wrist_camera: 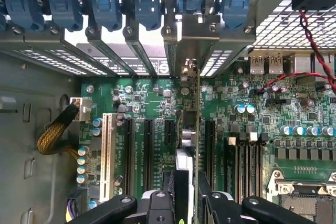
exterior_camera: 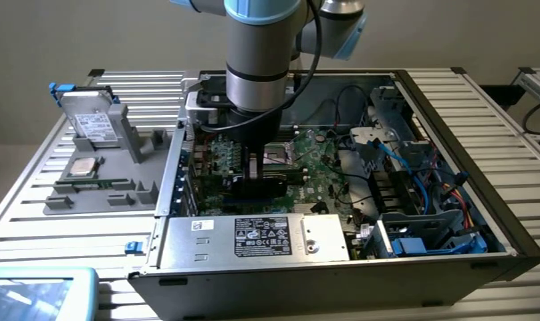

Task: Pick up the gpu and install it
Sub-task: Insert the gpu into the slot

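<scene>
My gripper (exterior_camera: 252, 170) reaches down into the open computer case (exterior_camera: 448, 100), over the motherboard's expansion slots. It is shut on the gpu (exterior_camera: 221, 159), which stands on edge and runs left to right in the exterior view. In the wrist view the gpu (wrist_camera: 189, 124) runs edge-on between the black fingers (wrist_camera: 176, 195), in line with a gap among the long black slots (wrist_camera: 148, 150). Its metal bracket end lies at the rear slot openings (wrist_camera: 184, 69). Whether the card sits fully in a slot I cannot tell.
Blue slot latches (wrist_camera: 149, 3) line the case's rear wall. The CPU socket (wrist_camera: 310, 195) and memory slots (wrist_camera: 247, 161) lie beside the card. The power supply (exterior_camera: 261, 237) fills the front. A grey fixture (exterior_camera: 101, 194) outside holds a hard drive (exterior_camera: 96, 124). Blue cables (exterior_camera: 430, 194) crowd the exterior view's right.
</scene>
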Tool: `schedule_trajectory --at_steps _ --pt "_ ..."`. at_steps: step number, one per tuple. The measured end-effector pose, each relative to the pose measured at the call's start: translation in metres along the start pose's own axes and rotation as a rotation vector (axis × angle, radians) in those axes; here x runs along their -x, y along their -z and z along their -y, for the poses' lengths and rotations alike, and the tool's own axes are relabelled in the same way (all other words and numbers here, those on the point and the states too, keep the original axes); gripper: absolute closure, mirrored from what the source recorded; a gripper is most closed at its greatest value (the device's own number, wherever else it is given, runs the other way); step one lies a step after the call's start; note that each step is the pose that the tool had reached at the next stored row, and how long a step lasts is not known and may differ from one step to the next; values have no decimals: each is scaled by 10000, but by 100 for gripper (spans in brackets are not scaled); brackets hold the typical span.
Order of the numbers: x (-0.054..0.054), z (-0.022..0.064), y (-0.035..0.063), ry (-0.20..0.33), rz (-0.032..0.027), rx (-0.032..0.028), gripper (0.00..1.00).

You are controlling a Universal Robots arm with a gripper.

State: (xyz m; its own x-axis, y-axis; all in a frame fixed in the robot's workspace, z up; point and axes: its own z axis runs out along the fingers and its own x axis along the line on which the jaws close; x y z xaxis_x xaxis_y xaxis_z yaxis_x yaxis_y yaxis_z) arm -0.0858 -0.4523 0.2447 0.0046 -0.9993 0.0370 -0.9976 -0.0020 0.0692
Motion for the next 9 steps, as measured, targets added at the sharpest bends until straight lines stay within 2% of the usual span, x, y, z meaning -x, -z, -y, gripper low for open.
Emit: schedule_trajectory --at_steps 9 --pt "-3 -1 0 13 -2 0 72"
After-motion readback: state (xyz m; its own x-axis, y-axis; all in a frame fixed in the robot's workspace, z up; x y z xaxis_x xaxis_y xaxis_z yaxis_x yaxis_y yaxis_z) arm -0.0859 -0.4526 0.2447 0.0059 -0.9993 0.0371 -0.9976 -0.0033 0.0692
